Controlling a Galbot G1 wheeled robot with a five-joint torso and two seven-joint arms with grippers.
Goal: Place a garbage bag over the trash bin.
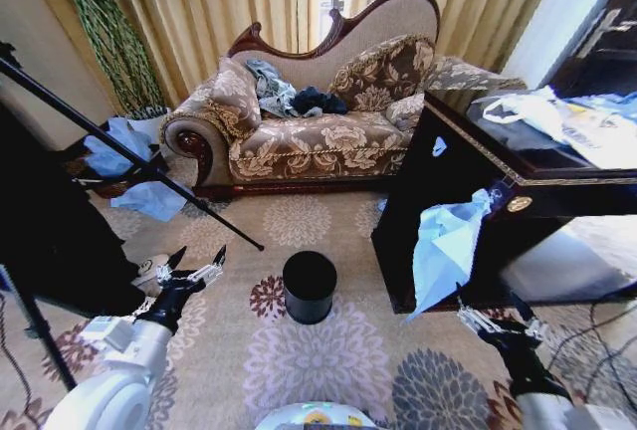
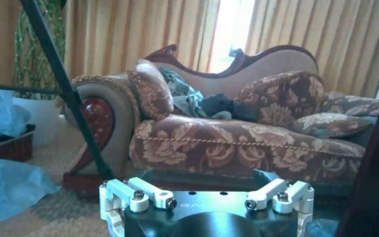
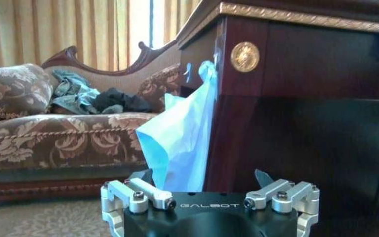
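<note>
While the head view looks down on the round black trash bin (image 1: 309,287) standing bare on the flowery carpet (image 1: 328,360), the right wrist view sees the thin blue garbage bag (image 3: 179,136) hanging off the dark table (image 3: 295,74) corner. Left gripper (image 1: 197,264) and right gripper (image 1: 483,322) both hover, fingers apart.

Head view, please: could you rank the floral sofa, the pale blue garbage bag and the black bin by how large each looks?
1. Floral upholstered sofa, clearly largest.
2. Pale blue plastic garbage bag hanging off the dark desk.
3. Black cylindrical trash bin, somewhat smaller than the bag.
</note>
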